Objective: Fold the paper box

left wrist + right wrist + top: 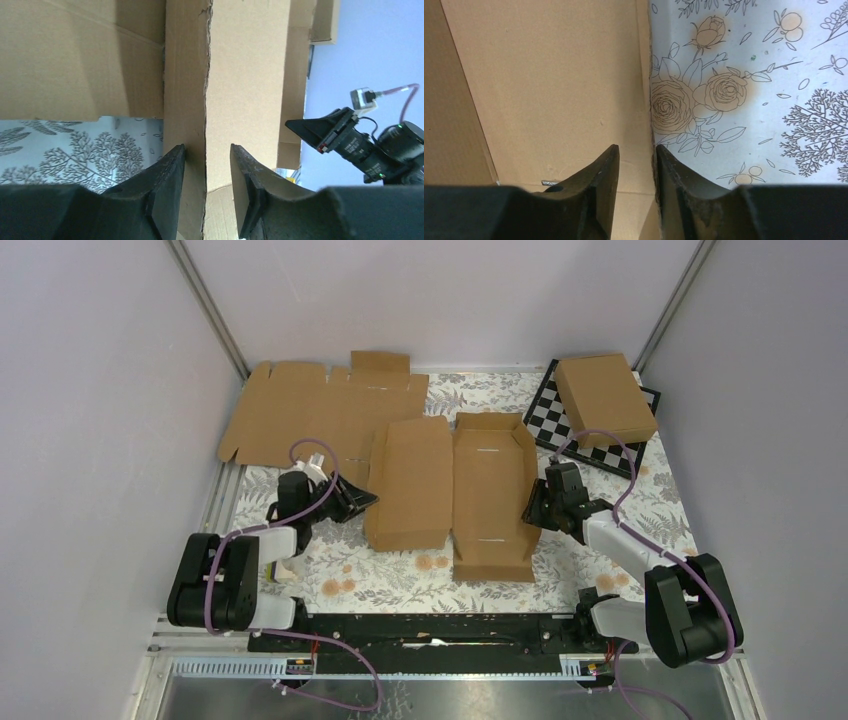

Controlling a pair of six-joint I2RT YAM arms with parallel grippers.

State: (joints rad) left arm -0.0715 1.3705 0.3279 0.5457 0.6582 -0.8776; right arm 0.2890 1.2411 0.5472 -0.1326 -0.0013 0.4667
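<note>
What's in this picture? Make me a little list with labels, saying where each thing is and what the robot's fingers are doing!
paper box: middle of the table, open, lid panel lying flat on its left
left fingers: apart, astride the lid panel's edge
right fingers: apart, astride the box's right wall
flat cardboard sheet: back left
closed cardboard box: back right, resting on the chessboard
tablecloth: flower pattern
</note>
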